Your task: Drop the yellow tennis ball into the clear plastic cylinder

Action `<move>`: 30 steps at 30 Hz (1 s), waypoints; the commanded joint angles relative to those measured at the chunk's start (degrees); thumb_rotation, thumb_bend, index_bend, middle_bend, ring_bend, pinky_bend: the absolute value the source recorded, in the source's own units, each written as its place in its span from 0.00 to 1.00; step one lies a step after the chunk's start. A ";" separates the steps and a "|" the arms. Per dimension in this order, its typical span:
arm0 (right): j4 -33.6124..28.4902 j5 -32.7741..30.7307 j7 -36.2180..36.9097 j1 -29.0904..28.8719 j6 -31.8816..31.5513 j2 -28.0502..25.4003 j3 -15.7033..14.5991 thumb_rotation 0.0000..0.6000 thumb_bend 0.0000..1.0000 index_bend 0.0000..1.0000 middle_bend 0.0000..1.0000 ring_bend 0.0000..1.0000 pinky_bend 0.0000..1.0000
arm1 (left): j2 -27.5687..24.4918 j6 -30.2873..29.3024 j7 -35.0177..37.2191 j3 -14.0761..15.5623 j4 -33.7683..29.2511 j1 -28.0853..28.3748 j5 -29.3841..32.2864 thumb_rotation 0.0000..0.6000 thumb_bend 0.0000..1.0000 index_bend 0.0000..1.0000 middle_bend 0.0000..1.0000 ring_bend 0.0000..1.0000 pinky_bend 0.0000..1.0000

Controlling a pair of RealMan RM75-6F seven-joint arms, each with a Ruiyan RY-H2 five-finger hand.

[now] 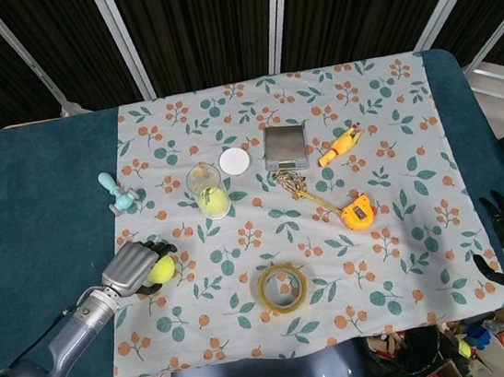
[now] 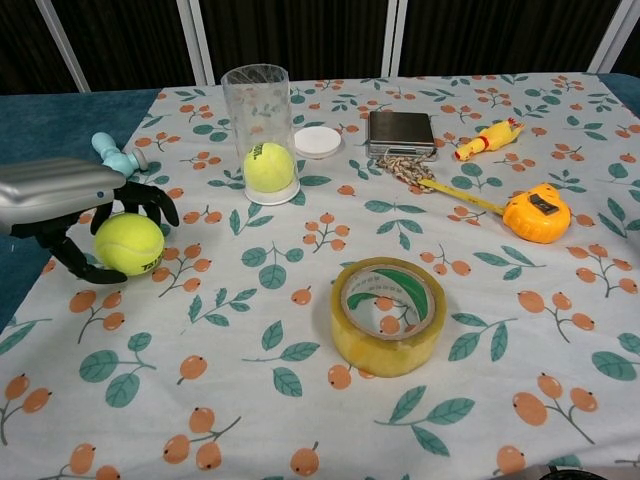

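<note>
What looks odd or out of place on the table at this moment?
The clear plastic cylinder already holds a tennis ball, though the left hand is only now closing round another ball on the cloth. Its white lid lies beside it. Nothing looks spilled or damaged.

A yellow tennis ball (image 2: 128,243) is showing at frame left; a white cloth (image 2: 300,330) is carrying orange berries and green leaves, over a teal counter (image 1: 40,198); amber tape roll (image 2: 388,315) centre.

We see a fuzzy tennis ball (image 2: 129,243), a clear shiny plastic cylinder (image 2: 260,133), and a soft printed cloth (image 2: 300,400) on the desk.
</note>
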State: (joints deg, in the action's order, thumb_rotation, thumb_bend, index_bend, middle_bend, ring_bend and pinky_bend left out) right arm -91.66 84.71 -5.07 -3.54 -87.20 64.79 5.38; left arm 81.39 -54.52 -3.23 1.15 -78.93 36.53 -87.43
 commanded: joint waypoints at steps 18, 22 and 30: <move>-0.20 -0.19 -0.26 0.02 0.11 0.12 0.01 1.00 0.20 0.00 0.00 0.10 0.22 | -8.28 -7.88 21.79 -10.30 -6.15 3.11 0.42 1.00 0.37 0.34 0.44 0.38 0.54; -0.27 -0.32 -0.40 -0.07 0.25 0.21 0.07 1.00 0.20 0.00 0.00 0.10 0.22 | -10.11 -1.54 23.78 -12.89 -6.47 6.76 4.07 1.00 0.37 0.34 0.44 0.38 0.54; -0.19 -0.70 -0.76 -0.25 0.56 0.42 0.23 1.00 0.20 0.00 0.00 0.10 0.22 | -8.48 9.09 16.89 -17.49 -3.68 15.00 11.98 1.00 0.37 0.35 0.45 0.38 0.54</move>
State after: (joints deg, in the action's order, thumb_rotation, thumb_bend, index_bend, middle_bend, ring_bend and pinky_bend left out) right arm -91.84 84.02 -5.83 -3.79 -86.65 65.21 5.61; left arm 71.93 -48.37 16.40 -14.36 -84.09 48.67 -78.42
